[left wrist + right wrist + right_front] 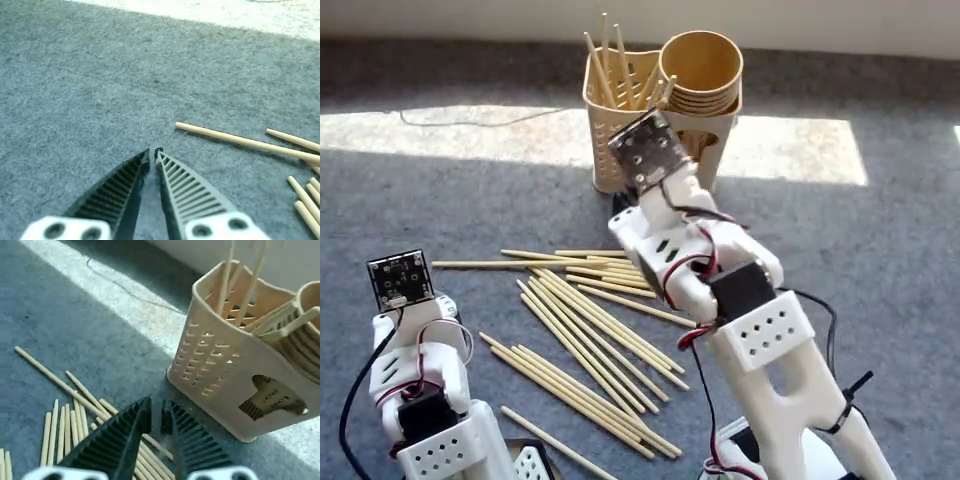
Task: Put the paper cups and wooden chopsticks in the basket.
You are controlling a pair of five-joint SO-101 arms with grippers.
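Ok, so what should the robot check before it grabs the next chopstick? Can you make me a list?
1. Is the left gripper free? Ok: nearly shut over the carpet, holding nothing.
2. Is the right gripper free? Ok: nearly shut and empty, near the basket.
3. Is the basket upright? Ok.
4. Are the paper cups in the basket? Ok: a stack stands in it.
5. Are all the sticks in? Not ok: many loose chopsticks lie on the carpet.
6. Is there room left in the basket? Ok.
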